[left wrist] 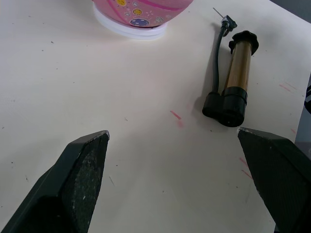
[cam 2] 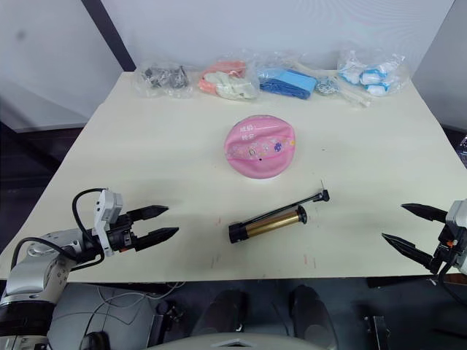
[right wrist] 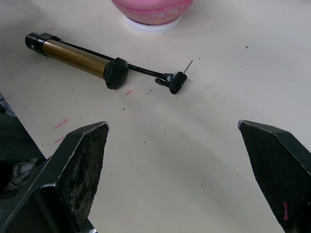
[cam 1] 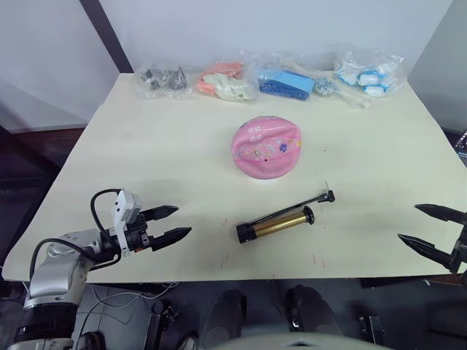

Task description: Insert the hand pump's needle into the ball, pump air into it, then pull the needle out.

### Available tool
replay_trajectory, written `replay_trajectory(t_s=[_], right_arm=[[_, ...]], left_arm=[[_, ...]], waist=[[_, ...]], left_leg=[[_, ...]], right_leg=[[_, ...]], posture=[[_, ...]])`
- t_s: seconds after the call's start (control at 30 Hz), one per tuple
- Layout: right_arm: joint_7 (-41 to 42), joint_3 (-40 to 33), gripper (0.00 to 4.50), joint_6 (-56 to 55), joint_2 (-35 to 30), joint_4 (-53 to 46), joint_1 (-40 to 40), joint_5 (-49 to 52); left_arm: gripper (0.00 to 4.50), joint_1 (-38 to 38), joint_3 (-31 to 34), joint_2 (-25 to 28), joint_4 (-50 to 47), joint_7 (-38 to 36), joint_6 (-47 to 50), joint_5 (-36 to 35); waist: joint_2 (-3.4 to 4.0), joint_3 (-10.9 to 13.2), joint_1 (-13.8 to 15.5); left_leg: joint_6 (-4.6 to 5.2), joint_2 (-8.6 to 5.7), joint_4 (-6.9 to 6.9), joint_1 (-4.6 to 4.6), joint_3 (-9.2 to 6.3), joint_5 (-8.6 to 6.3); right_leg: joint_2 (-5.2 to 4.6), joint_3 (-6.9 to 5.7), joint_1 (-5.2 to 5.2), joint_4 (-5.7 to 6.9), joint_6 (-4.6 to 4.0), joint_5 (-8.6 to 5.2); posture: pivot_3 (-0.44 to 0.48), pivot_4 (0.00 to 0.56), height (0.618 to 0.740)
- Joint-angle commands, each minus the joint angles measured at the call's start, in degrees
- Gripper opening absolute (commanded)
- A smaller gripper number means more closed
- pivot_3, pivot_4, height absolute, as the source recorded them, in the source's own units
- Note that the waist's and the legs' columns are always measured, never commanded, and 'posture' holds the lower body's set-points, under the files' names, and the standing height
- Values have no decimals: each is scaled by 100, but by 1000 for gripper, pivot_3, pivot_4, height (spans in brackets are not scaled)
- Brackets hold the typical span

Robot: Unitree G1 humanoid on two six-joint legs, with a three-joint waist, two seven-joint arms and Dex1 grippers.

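The left end effector (cam 1: 172, 223) at 8 o'clock and the right end effector (cam 1: 429, 227) at 4 o'clock both gape wide, holding nothing. Between them the slim brass-gold hand pump (cam 1: 275, 223) lies flat on the cream worktop (cam 1: 146, 153), its thin metal needle (right wrist: 188, 66) bare. At 12 o'clock beyond it sits the dented pink rubber ball (cam 1: 267, 147)

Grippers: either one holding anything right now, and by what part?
Nothing held. Left gripper and right gripper both have open jaws over bare table; the hand pump lies untouched between them, near the ball.
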Motion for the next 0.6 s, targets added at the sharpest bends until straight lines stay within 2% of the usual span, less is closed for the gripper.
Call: replay_trajectory(t_s=[0.03,0.4,0.53,0.6], right_arm=[[-33,-222,4489,33,45,-299,55,182],[38,-555,4489,325,67,-959,242,679],[58,-980,4489,540,101,-1414,630,953],[9,-1121,4489,619,148,-1640,801,1025]], left_arm=[[4500,-189,11,120,-109,-93,10,-29],[4500,-1081,-410,699,-593,-910,454,-116],[4500,-1737,-906,984,-1226,-824,844,145],[4500,-2227,-1312,1180,-1529,-807,1403,231]], waist=[[0,0,0],[-2,2,-2],[-1,8,31],[-1,8,21]], left_leg=[[0,0,0,0,0,0],[0,-2,0,-6,-2,0],[0,-4,2,-14,-12,0],[0,-4,2,-16,-13,0]], right_leg=[[0,0,0,0,0,0],[2,-3,-2,-4,0,0],[3,-11,-2,-3,1,-1],[2,-12,-2,-5,1,0]], posture=[[0,150,740],[0,150,740],[0,150,740],[0,150,740]])
